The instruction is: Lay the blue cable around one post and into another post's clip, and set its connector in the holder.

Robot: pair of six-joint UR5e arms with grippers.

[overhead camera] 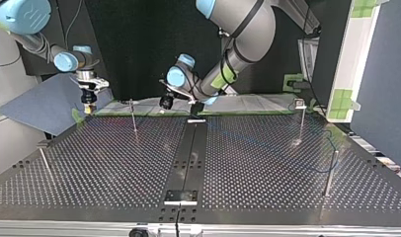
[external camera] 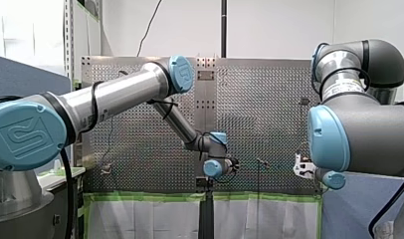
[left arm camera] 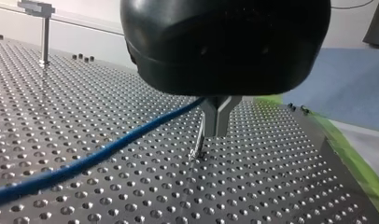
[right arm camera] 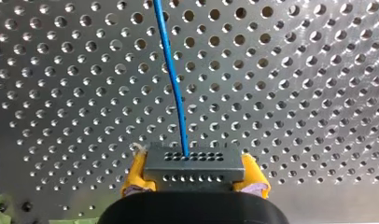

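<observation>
Blue cable (right arm camera: 174,88): you see it leave the connector's face and run straight ahead over the table. In the left wrist view it crosses the holes up to the left jaws.
Connector (right arm camera: 192,163): a grey rectangular block with two rows of small holes, held between the right jaws.
Right jaws: closed on the connector, with a yellow pad (right arm camera: 135,175) at each end.
Left jaws: narrow metal fingers (left arm camera: 219,119) pressed together on the cable, their tips just above the table.
Left arm (external camera: 115,97): stretched far out, elbow bent, wrist low.
Table (left arm camera: 281,186): your dull perforated metal.
</observation>
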